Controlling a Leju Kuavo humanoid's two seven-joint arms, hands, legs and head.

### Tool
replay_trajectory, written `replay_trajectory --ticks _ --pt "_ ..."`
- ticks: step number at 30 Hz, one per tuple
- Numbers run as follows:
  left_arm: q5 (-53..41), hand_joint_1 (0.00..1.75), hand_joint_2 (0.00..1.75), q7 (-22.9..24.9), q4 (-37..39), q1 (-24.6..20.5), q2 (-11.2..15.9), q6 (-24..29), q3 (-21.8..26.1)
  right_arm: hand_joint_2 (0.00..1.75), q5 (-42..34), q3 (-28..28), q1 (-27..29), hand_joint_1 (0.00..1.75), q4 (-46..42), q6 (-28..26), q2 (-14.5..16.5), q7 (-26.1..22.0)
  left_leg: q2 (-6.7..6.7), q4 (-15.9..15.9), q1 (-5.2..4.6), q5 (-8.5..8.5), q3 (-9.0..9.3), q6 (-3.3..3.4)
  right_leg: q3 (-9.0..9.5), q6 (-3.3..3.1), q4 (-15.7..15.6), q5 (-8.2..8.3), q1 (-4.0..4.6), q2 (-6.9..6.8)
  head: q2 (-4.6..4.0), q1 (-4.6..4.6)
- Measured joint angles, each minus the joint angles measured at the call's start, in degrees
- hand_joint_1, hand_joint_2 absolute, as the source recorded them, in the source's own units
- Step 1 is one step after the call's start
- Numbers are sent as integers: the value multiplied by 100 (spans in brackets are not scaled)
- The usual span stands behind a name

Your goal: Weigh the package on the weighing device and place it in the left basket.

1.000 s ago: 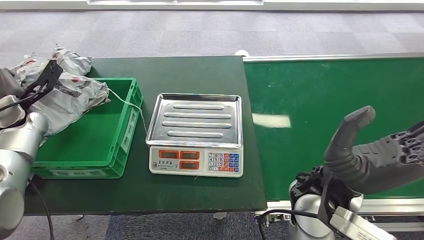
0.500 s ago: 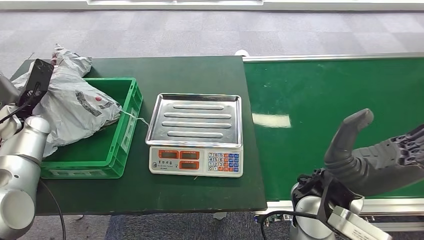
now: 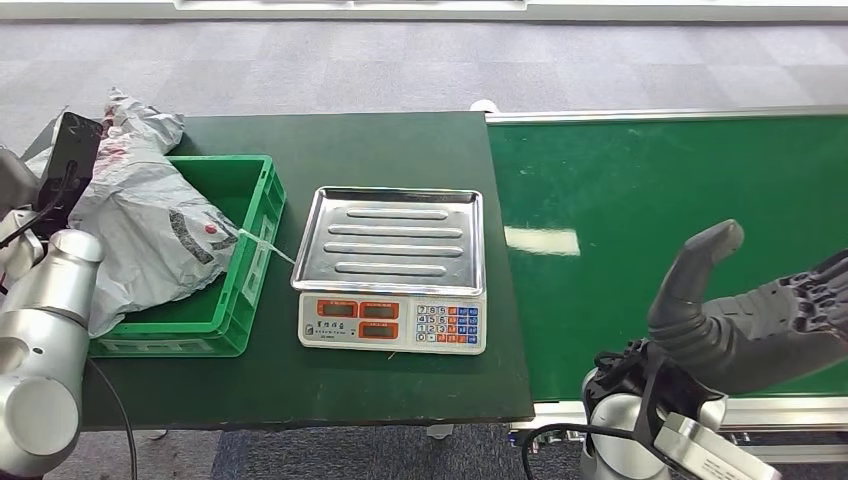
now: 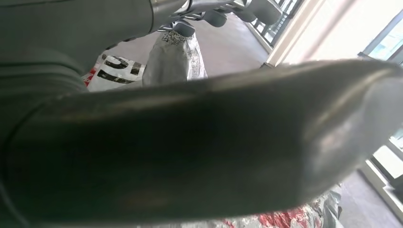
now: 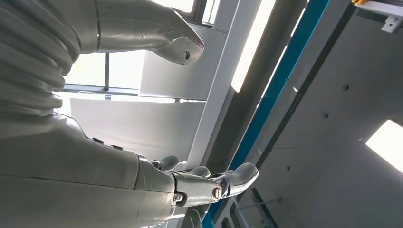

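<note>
Green-topped table [image 3: 400, 390], packages, one perhaps basketed

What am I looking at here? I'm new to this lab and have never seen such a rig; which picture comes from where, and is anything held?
This is a humanoid robot with two silver arms. The wide picture is from its head, looking down at a dark green table. On it stand a green basket and an electronic scale with a bare steel tray; a green conveyor belt runs alongside. The other two pictures come from cameras at the wrists, so they look tilted. The left robot hand is at the grey plastic package resting in the basket; whether it still grips it, I cannot tell. The right robot hand is open, palm up, holding nothing.
</note>
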Motion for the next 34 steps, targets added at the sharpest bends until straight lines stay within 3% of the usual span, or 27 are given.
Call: replay_trajectory --ticks 9,12,15,19,20,23,25,28,32,33,34 --pt "34 0 0 -104 -33 10 -19 5 35 175 77 2 -1 0 12 1 -2 1 -1 0 0 0 -1 0 1 0 0 0 0 0 0 0" --pt "400 0 0 -656 -183 102 -38 396 183 175 82 14 -4 0 30 1 -2 1 3 0 0 -1 0 -1 -1 0 0 0 0 1 0 0" --pt "1174 0 0 -1721 -554 234 -154 627 452 175 6 40 -12 0 73 1 -2 -1 3 0 0 -1 -1 -1 -2 0 0 -1 0 1 0 0" --pt "3571 0 175 -4298 -1496 488 -558 199 963 175 -388 136 -52 0 250 3 -2 3 0 0 0 -2 -2 0 0 0 0 -1 -5 -2 0 1" --pt "4002 0 175 -4606 -1723 559 -663 49 1022 175 -493 167 -62 0 305 4 -2 1 1 0 -1 -3 -1 0 0 0 0 -1 -6 -1 0 1" --pt "5140 0 175 -4507 -2744 1010 -1052 -829 985 175 -1235 298 -67 0 570 9 -26 1 7 0 -7 -9 6 -1 4 2 -3 -3 -7 2 0 -1" --pt "5858 0 175 -4279 -3678 1520 -1347 -1309 684 175 -1862 409 9 0 787 23 -83 8 0 0 -8 -13 7 2 10 4 -4 -10 -8 -8 0 0" --pt "6323 0 175 -4104 -4779 2177 -1635 -1323 66 175 -2208 525 131 0 1005 34 -154 5 -14 0 -7 -16 -4 3 8 6 -4 -15 -7 -27 0 1" --pt "6579 0 175 -4084 -5503 2519 -1716 -1306 -383 175 -2234 611 190 0 1155 44 -203 17 -12 0 -6 -20 -3 0 5 3 -4 -17 -6 -26 0 0" --pt "6603 0 175 -4089 -5638 2607 -1742 -1401 -459 131 -2233 622 205 0 1186 84 -213 46 -12 0 -5 -21 -2 -1 5 2 -4 -19 -5 -27 0 0" --pt "6618 0 175 -4092 -5703 2648 -1753 -1453 -494 116 -2231 627 211 0 1202 102 -218 60 -12 -1 -5 -21 -1 -1 5 1 -4 -19 -5 -27 0 0"
